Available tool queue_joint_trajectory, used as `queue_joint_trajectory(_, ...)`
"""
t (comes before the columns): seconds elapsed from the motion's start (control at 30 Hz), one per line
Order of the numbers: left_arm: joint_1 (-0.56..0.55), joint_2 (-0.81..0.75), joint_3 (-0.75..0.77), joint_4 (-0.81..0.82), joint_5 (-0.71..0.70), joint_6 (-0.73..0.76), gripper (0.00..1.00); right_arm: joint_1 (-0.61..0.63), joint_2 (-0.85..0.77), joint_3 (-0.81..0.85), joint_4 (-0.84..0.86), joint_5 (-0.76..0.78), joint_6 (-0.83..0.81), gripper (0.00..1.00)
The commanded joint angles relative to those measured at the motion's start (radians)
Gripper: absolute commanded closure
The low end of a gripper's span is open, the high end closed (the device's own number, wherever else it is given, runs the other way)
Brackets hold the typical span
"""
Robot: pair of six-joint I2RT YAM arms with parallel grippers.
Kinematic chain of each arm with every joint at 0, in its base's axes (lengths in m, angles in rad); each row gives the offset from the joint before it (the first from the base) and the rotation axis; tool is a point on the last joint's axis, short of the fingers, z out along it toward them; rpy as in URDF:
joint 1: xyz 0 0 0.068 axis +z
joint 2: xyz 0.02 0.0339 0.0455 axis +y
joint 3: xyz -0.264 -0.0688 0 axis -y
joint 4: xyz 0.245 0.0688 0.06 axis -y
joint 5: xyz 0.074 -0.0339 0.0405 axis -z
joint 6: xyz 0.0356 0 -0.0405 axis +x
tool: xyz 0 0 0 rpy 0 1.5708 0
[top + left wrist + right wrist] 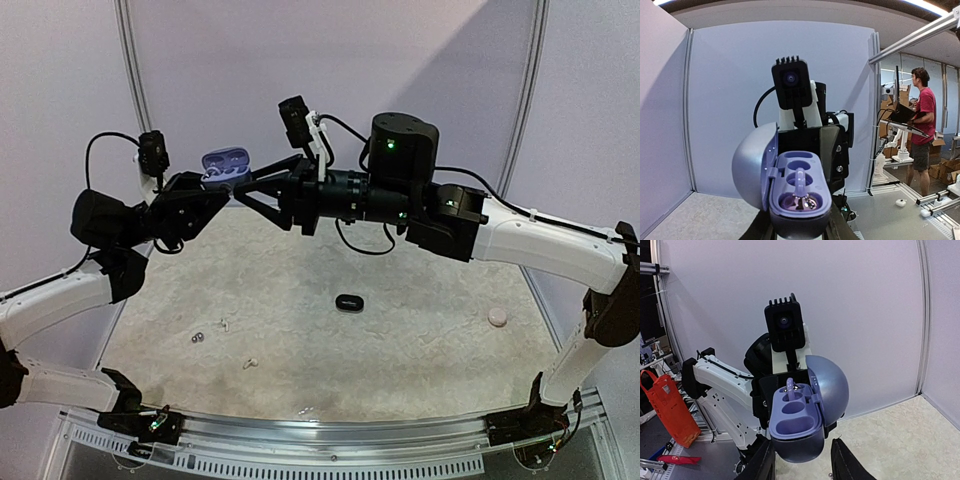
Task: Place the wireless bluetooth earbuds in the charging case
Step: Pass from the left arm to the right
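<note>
Charging case (799,210) is sitting raised well above the table (420,365) with its lid (752,167) hinged open. The left end effector (800,231) is clamping its base from both sides. The right end effector (802,466) is hovering just before the case, jaws partly apart, nothing visible between them. One earbud (800,192) is lying in a well of the case. The loose earbuds (198,338) are resting on the table, lower left of the top view.

Handling, as judged: each earbud is looking very light, hard, smooth and apt to slip or roll, so a gentle pinch across its body is appearing advisable.

The wrist views are showing the seated earbud and an empty well (790,426). The top view alone is showing the loose earbuds, but the case is too small there to tell what its wells are holding.
</note>
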Motion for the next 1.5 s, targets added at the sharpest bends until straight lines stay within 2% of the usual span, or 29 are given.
queue_joint_trajectory(0.0,-0.017,0.009,0.031,0.011,-0.023,0.01,1.0,0.002,0.005,0.01,0.006,-0.032,0.01,0.63)
queue_joint_trajectory(0.33,-0.024,0.017,0.029,-0.012,-0.025,0.007,1.0,0.001,0.006,0.025,0.007,-0.038,0.004,0.6)
queue_joint_trajectory(0.5,-0.026,0.02,0.032,-0.013,-0.023,0.01,1.0,0.001,0.006,0.035,0.008,-0.032,-0.01,0.65)
queue_joint_trajectory(0.67,-0.026,0.021,0.03,-0.019,-0.018,0.011,1.0,0.002,0.011,0.038,0.011,-0.036,-0.002,0.65)
queue_joint_trajectory(0.83,-0.027,0.023,0.035,-0.019,-0.018,0.021,1.0,0.002,0.02,0.056,-0.012,-0.045,-0.007,0.73)
queue_joint_trajectory(1.2,-0.032,0.028,0.034,-0.045,-0.021,0.019,1.0,0.001,0.023,0.054,0.002,-0.08,-0.014,0.99)
queue_joint_trajectory(1.47,-0.034,0.014,0.023,-0.117,-0.064,0.056,1.0,0.001,0.018,0.036,0.022,-0.072,-0.021,1.0)
